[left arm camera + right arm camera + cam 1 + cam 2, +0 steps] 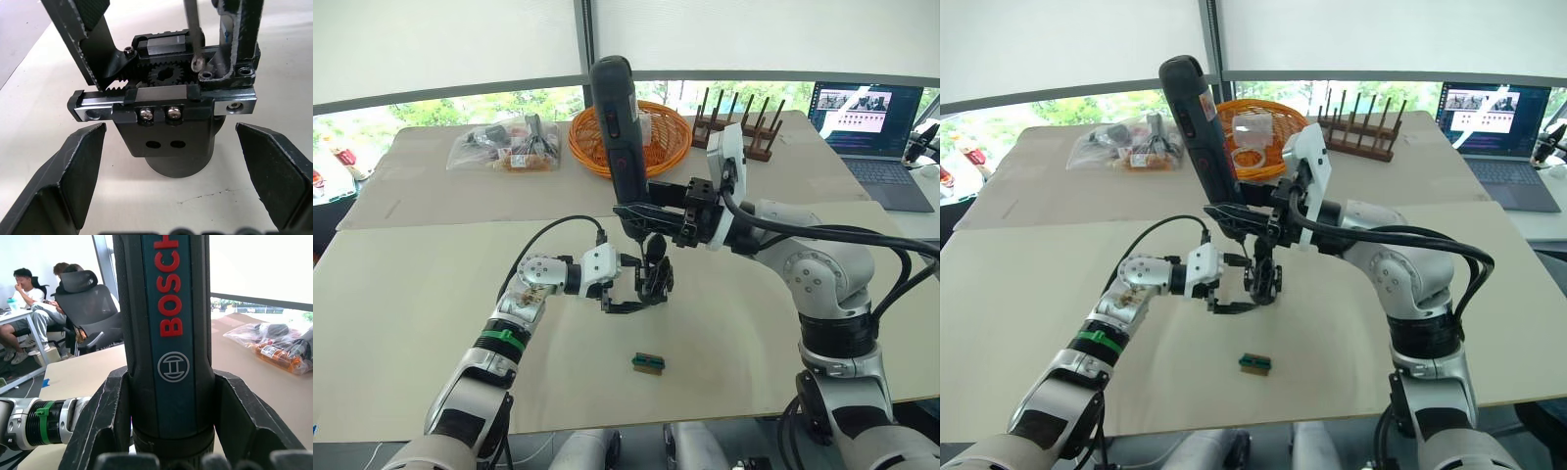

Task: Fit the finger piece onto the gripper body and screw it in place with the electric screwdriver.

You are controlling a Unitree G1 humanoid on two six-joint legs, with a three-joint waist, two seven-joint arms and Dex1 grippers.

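The gripper body [166,127] stands upright on the table on its round base, with its rack, gear and screws facing the left wrist camera. The black finger piece [239,39] sits on the body's top, at one end. My left gripper [644,286] is open around the body, with a gap between each finger and the base. My right gripper [641,211] is shut on the electric screwdriver [619,117], held upright above the body. Its thin metal bit [193,29] points down and ends right beside the finger piece's mount.
A small green-and-brown block [648,361] lies on the table nearer me. At the back stand an orange basket [656,137], a plastic bag of parts [504,147], a wooden rack [744,122] and a laptop [871,122]. People [24,313] sit beyond the table.
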